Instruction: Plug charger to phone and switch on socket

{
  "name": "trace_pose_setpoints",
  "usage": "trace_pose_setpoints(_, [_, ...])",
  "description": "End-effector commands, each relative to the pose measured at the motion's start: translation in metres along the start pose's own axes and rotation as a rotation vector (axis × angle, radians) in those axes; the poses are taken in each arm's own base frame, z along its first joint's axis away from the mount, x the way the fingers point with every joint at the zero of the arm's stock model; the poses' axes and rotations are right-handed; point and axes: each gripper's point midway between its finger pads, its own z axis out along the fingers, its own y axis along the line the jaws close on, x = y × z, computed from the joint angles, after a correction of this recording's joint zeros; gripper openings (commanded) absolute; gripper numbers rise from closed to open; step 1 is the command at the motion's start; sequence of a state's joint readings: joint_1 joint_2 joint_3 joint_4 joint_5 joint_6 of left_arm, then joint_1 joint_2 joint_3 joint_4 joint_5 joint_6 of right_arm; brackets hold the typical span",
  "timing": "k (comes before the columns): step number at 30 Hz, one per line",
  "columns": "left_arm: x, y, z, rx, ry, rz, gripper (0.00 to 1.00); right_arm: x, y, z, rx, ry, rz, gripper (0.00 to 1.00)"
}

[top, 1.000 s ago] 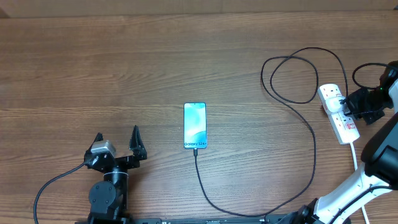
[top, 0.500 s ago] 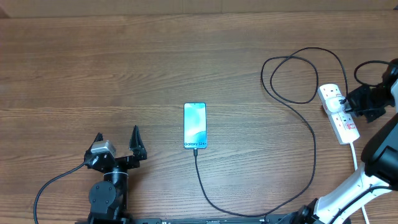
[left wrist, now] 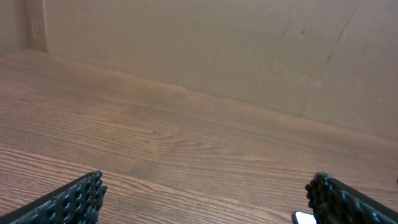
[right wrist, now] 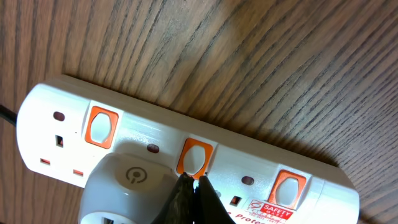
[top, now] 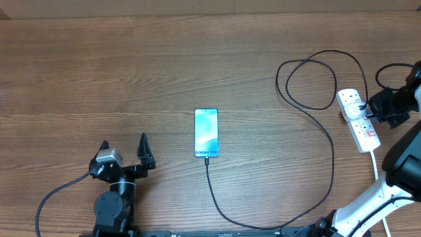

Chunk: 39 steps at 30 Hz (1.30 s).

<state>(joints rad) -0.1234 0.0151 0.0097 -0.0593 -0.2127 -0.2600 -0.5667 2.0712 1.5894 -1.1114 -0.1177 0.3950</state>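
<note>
Wood tabletop [top: 131,66] — charger [top: 329,141] meets near end of phone [top: 206,132]; right pincer [right wrist: 194,182] clenched, tips at middle orange switch [right wrist: 194,157] of socket [top: 357,118] — left pincer [top: 123,140] released.

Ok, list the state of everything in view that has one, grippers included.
phone: lying flat, screen lit, cable meeting its bottom edge.
charger: slack on the table, far end running to the white adapter.
socket: adapter plugged in; on or off cannot be told.
middle switch: position cannot be told.
left gripper: open, empty.
right gripper: shut, tips at the middle switch.
</note>
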Motion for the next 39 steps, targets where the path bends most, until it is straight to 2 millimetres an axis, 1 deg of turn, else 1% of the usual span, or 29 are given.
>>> trace_pose_setpoints(1, [0.000, 0.000, 0.000, 0.006, -0.003, -0.007, 1.00, -0.001, 0.023, 0.000, -0.045, -0.005, -0.047, 0.04])
trace_pose_setpoints(12, [0.000, 0.000, 0.000, 0.006, -0.003, -0.007, 0.99, 0.000, 0.023, 0.001, -0.042, -0.005, -0.048, 0.04])
trace_pose_setpoints(20, [0.000, 0.000, 0.000, 0.006, -0.003, -0.007, 0.99, 0.006, 0.020, 0.013, -0.035, 0.010, -0.048, 0.04])
trace_pose_setpoints(39, [0.000, 0.000, 0.000, 0.006, -0.003, -0.007, 1.00, 0.013, 0.020, 0.021, -0.021, 0.038, -0.056, 0.04])
